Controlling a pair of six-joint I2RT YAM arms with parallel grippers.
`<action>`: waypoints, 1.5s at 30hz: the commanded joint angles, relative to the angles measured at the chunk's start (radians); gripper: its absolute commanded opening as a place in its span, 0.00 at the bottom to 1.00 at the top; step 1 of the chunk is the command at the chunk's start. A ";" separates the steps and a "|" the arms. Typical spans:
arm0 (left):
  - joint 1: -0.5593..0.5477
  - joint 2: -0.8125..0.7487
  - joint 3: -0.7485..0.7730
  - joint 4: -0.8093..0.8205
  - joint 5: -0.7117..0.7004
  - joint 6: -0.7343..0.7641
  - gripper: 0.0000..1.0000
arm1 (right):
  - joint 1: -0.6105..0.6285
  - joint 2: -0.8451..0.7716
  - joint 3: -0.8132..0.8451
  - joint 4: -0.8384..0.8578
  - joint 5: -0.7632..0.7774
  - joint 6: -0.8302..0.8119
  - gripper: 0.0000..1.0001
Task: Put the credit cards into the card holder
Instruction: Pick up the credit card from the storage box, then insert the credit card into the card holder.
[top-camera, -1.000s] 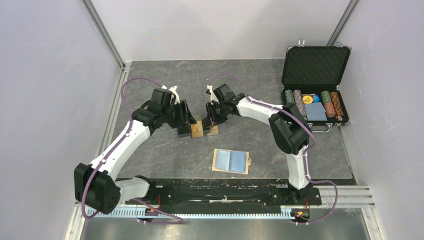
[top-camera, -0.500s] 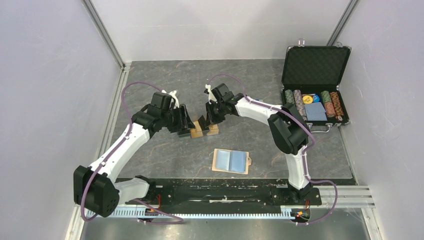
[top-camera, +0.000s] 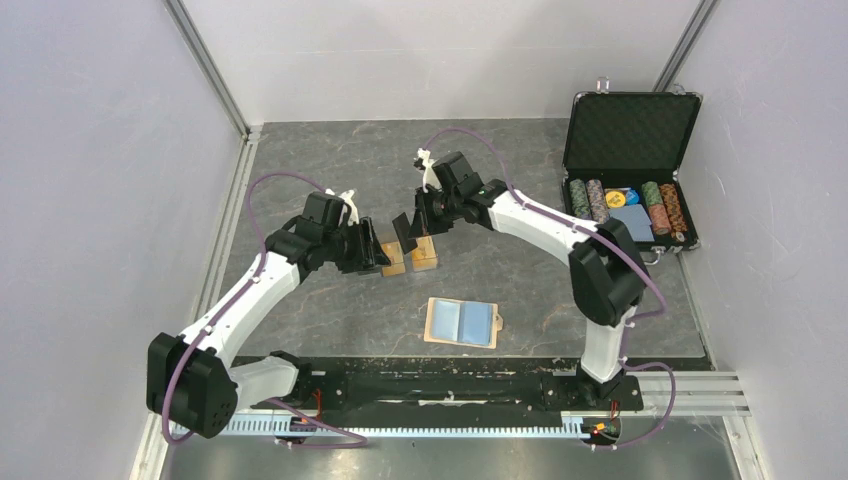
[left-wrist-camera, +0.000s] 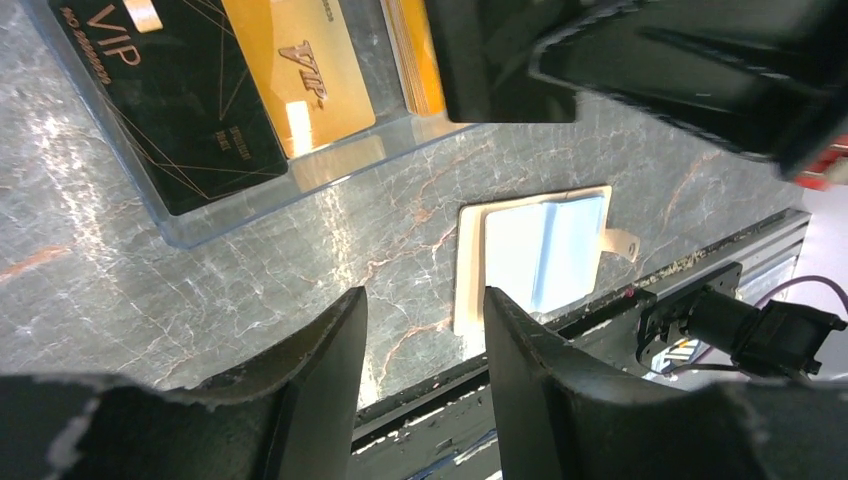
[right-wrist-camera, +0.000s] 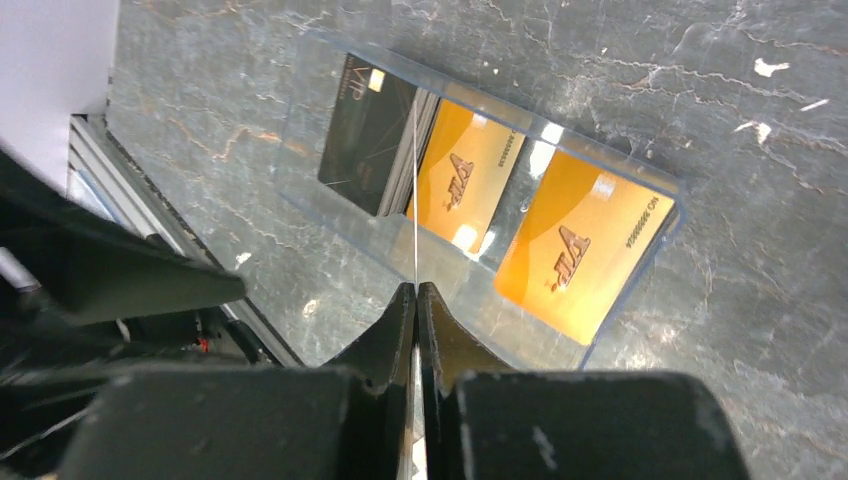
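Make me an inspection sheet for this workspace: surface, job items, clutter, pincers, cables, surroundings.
Surface: grey marbled mat.
Job's things: clear tray holds a black card and orange-gold cards; held card raised above it; card holder lies open, blue lining up, no card seen in it.
Clutter: open chip case, far right.
Grippers: left pincer open, empty; right pincer shut on the held card.
Cables: purple cables loop along both arms.
Surroundings: white walls.

"vip" on the black card (left-wrist-camera: 175, 110) and gold card (left-wrist-camera: 300, 65)
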 joint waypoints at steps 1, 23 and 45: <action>-0.002 -0.027 -0.048 0.078 0.079 0.006 0.52 | -0.011 -0.160 -0.072 0.059 0.009 0.019 0.00; -0.486 0.298 -0.067 0.284 -0.070 -0.146 0.41 | -0.113 -0.819 -1.030 0.369 -0.125 0.311 0.00; -0.580 0.498 0.061 0.088 -0.275 -0.120 0.24 | -0.113 -0.782 -1.210 0.571 -0.154 0.400 0.00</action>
